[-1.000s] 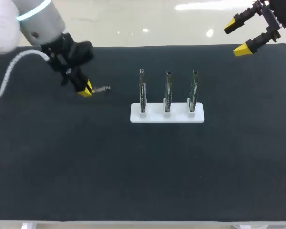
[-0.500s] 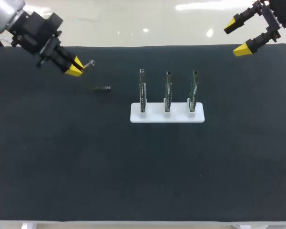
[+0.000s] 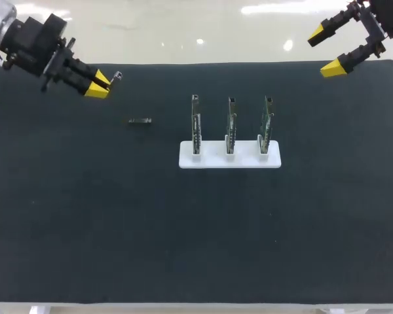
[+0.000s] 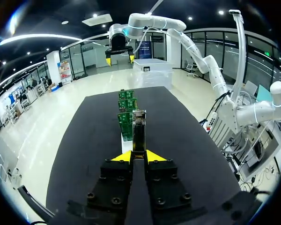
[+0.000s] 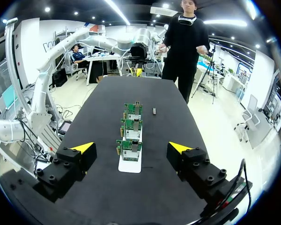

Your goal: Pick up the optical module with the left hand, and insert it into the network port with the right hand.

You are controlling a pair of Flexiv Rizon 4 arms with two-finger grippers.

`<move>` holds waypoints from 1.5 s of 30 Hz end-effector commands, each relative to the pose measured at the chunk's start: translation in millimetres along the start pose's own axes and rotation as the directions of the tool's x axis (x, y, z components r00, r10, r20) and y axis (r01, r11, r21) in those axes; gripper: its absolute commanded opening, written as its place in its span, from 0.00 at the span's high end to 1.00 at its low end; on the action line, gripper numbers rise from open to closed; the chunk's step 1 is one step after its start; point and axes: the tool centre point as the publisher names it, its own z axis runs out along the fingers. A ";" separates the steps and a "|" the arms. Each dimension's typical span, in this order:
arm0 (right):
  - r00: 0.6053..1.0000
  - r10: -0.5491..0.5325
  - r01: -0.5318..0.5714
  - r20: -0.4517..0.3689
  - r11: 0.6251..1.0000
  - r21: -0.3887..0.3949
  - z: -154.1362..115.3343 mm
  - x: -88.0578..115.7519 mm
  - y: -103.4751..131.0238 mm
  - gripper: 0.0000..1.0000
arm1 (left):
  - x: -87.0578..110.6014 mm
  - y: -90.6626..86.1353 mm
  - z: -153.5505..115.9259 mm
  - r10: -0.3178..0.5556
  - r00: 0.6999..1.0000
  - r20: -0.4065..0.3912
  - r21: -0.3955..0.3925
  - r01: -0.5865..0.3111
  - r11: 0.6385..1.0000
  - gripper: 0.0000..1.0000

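My left gripper (image 3: 97, 85) hangs above the table's far left corner, shut on the optical module (image 3: 117, 76), a thin dark and silver bar sticking out past its yellow tips. In the left wrist view the module (image 4: 139, 130) stands out straight ahead between the fingertips of the gripper (image 4: 139, 156), pointing at the row of boards (image 4: 126, 111). Three upright green boards with ports on top stand in a white base (image 3: 229, 157) at the table's middle. My right gripper (image 3: 333, 47) is open and empty above the far right corner, its own view (image 5: 131, 149) looking down the board row (image 5: 131, 136).
A small dark piece (image 3: 139, 121) lies on the black mat to the left of the boards, also visible beyond them in the right wrist view (image 5: 154, 111). The black mat (image 3: 183, 229) covers the whole table.
My left gripper has risen higher above the mat with the module in it. The small dark piece stayed on the mat. The right arm has not moved.
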 end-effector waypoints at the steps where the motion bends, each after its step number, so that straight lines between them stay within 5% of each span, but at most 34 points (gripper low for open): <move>1: 1.000 0.000 0.000 0.000 1.000 -0.001 0.2 -0.3 -0.6 0.00 | -0.6 -3.5 0.4 0.002 1.000 -0.001 -0.010 -0.002 1.000 1.00; 6: 1.000 0.000 0.000 0.000 1.000 -0.001 0.2 -0.3 -0.6 0.00 | -0.6 -3.5 0.4 0.002 1.000 -0.001 -0.010 -0.002 1.000 1.00; 9: 1.000 0.000 0.000 0.000 1.000 -0.001 0.2 -0.3 -0.6 0.00 | -6.2 -2.0 5.6 0.042 0.995 0.089 -0.017 -0.041 0.999 1.00; 15: 1.000 0.000 0.000 0.000 1.000 -0.001 0.2 -0.3 -0.6 0.00 | -49.7 8.2 40.1 0.049 0.965 0.256 -0.089 -0.027 0.996 1.00; 21: 1.000 0.000 0.000 0.000 1.000 -0.001 0.2 -0.3 -0.6 0.00 | -81.5 8.7 70.7 0.050 0.941 0.334 -0.123 -0.009 0.992 1.00; 28: 1.000 0.000 0.000 0.000 1.000 -0.001 0.2 -0.3 -0.6 0.00 | -103.6 8.0 88.9 0.039 0.922 0.384 -0.129 0.012 0.992 1.00; 45: 1.000 0.000 0.000 0.000 1.000 -0.001 0.2 -0.3 -0.6 0.00 | -118.7 25.5 128.7 0.006 0.900 0.437 -0.079 0.032 0.996 1.00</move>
